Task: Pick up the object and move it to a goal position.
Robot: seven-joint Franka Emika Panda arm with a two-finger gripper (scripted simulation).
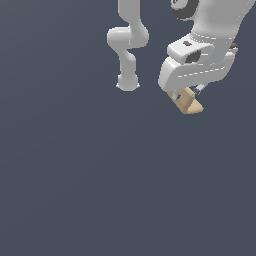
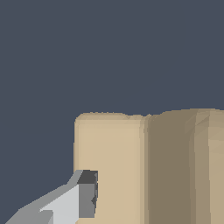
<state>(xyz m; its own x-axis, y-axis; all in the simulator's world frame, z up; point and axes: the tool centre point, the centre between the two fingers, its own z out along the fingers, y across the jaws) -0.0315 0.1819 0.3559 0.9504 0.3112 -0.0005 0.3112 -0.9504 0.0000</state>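
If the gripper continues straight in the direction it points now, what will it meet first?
The gripper is shut on the tan block and points down at the plain dark floor. Nothing else shows in that line, so the block's lower end would likely touch the floor first; depth is unclear.

A flat, plain dark slate-grey surface (image 1: 75,190) fills the scene from near to far and from the exterior view's left to its right, unmarked and evenly lit.

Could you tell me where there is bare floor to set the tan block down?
The grey floor is bare across the exterior view's lower half and left side. The crowded part is the top right, where the gripper holds the tan block beside the arm's base.
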